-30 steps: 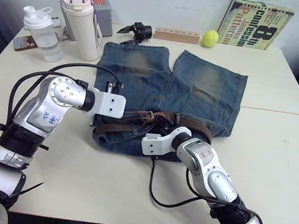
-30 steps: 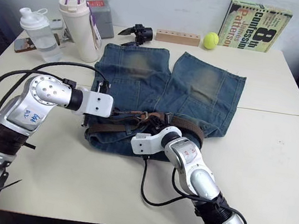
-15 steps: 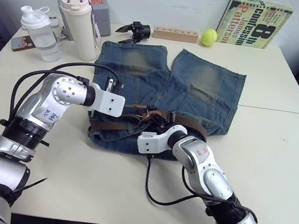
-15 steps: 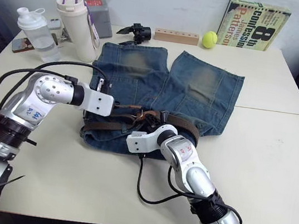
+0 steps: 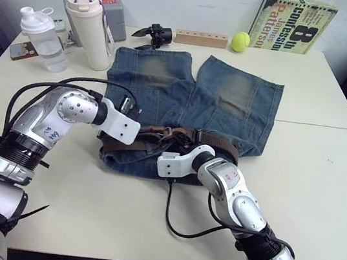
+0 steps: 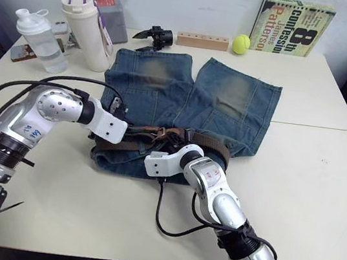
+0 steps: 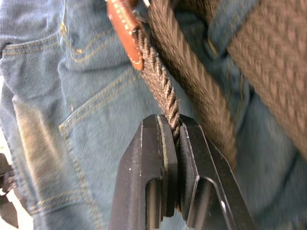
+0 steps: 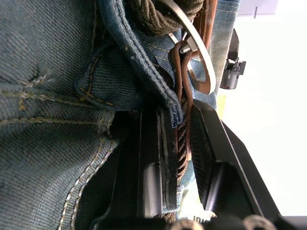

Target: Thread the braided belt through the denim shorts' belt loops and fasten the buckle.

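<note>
The denim shorts (image 5: pixel 166 90) lie flat mid-table, waistband toward me. The braided belt (image 5: pixel 220 143) runs along the waistband and bunches at its middle. My left gripper (image 5: pixel 134 138) is at the waistband's left part. In the left wrist view it (image 7: pixel 175 127) is shut on a thin braided strand, just short of the tan leather tip (image 7: pixel 125 28). A belt loop (image 7: pixel 225 24) crosses the wide belt beside it. My right gripper (image 5: pixel 176 149) sits at the waistband's middle, shut (image 8: pixel 180 143) on a belt strand and the denim edge. The silver buckle (image 8: pixel 199 57) lies just beyond its fingers.
A white tumbler (image 5: pixel 90 29), a shaker bottle (image 5: pixel 38 38), a phone (image 5: pixel 22 50) and a grey box (image 5: pixel 114 16) stand at the back left. A black gadget (image 5: pixel 155 34), a wooden block (image 5: pixel 201 38), a tennis ball (image 5: pixel 240 42) and a book (image 5: pixel 297 25) line the far edge. The table (image 5: pixel 308 189) is bare on the right.
The camera has shifted a little. My left wrist has tilted down toward the waistband. Both grippers keep their hold on the belt.
</note>
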